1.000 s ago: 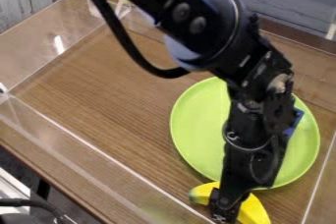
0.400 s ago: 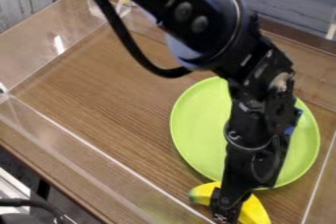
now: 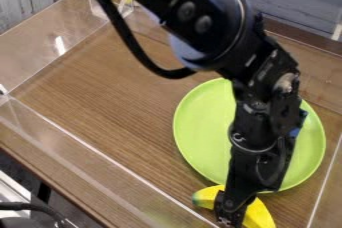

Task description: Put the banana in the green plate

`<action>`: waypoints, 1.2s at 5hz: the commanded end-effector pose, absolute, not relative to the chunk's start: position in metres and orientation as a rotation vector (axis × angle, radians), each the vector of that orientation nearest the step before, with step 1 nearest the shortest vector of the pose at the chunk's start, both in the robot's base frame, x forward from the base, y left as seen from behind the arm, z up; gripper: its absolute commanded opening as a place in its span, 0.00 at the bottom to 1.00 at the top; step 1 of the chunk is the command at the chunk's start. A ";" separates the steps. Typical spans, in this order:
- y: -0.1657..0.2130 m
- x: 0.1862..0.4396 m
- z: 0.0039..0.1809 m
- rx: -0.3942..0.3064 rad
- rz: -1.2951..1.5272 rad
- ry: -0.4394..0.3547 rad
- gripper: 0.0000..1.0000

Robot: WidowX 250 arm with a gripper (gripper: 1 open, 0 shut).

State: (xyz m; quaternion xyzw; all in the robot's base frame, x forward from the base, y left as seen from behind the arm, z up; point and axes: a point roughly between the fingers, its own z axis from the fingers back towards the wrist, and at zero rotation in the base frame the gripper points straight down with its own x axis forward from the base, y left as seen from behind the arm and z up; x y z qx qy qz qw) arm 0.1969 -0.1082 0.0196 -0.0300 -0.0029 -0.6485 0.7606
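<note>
Gripper (image 3: 230, 209) wide open, pointing down over the banana (image 3: 249, 212) on the desk, green plate (image 3: 203, 132) just behind it: light, stiff, probably slippery, so pinch mid-curve.

- One banana (image 3: 254, 213) was in view, small and bright yellow, partly hidden behind the arm's lower end.
- One green plate (image 3: 207, 132) lay on the wood, round and lime-coloured.
- One blue object (image 3: 303, 122) showed as a sliver at the plate's far right edge, mostly hidden by the arm; its kind could not be told.
- One robot arm (image 3: 201, 27) was present, black, with one gripper (image 3: 233, 208) at its end.
- One wooden table (image 3: 107, 92) carried everything.
- Clear panels (image 3: 54, 42) stood around the table; at least two sides showed, and the full count could not be told.
</note>
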 end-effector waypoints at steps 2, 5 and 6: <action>-0.109 0.199 0.020 -0.076 -1.430 -0.019 1.00; -0.109 0.199 0.019 -0.087 -1.444 -0.020 1.00; -0.109 0.199 0.019 -0.090 -1.449 -0.020 1.00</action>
